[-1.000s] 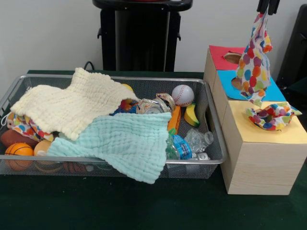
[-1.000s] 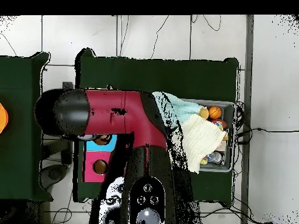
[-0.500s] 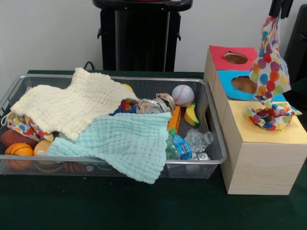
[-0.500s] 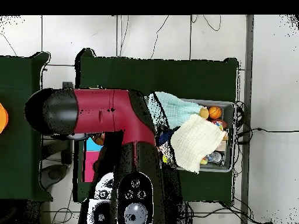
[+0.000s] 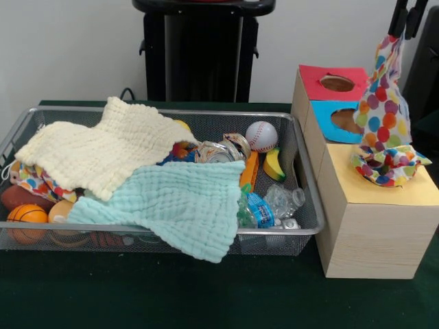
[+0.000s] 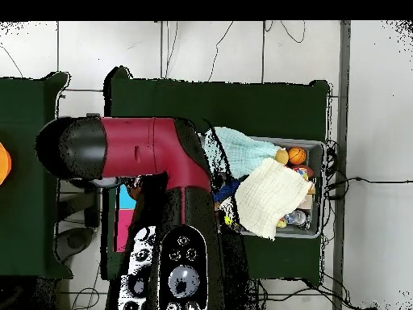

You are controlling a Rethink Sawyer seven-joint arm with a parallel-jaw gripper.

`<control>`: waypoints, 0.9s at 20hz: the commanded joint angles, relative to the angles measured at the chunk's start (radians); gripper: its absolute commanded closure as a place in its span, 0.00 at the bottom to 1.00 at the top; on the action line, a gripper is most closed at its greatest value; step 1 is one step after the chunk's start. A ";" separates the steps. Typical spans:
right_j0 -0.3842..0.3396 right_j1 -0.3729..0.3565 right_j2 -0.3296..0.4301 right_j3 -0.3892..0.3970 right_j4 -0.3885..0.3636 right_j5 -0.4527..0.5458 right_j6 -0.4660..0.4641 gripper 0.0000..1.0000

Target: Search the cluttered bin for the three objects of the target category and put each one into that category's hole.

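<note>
In the front view my gripper (image 5: 406, 26) shows at the top right edge, shut on a dotted fabric piece (image 5: 383, 96) that hangs down above the far end of the yellow-faced box (image 5: 405, 193). A second dotted piece (image 5: 387, 166) lies bunched on the yellow face and hides the hole. A third dotted piece (image 5: 29, 179) peeks out under the cream cloth at the left end of the wire bin (image 5: 158, 230). In the overhead view the arm (image 6: 153, 149) hides the gripper and the yellow box, but parts of the blue and red boxes show; the bin (image 6: 323, 194) shows at the right.
The cream waffle cloth (image 5: 103, 147) and the mint waffle cloth (image 5: 175, 202) cover much of the bin. A baseball (image 5: 261, 135), a banana toy (image 5: 275, 164), a plastic bottle (image 5: 271, 204) and a small basketball (image 5: 26, 216) lie in it. The blue-faced box (image 5: 329, 130) and the red-faced box (image 5: 312, 81) stand behind the yellow one.
My gripper has carried the hanging dotted piece to the right in the front view, from over the blue box to over the yellow box. The bin's contents have not moved.
</note>
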 commanded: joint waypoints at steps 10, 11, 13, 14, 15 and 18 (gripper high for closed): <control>-0.014 0.141 0.038 0.016 -0.005 -0.131 0.153 1.00; -0.015 0.147 0.040 0.018 -0.005 -0.145 0.150 1.00; -0.013 0.149 0.038 0.021 -0.004 -0.153 0.151 1.00; -0.012 0.146 0.037 0.024 -0.002 -0.152 0.151 1.00; -0.011 0.148 0.037 0.021 0.000 -0.151 0.149 1.00; -0.003 0.151 0.033 0.015 0.004 -0.146 0.161 1.00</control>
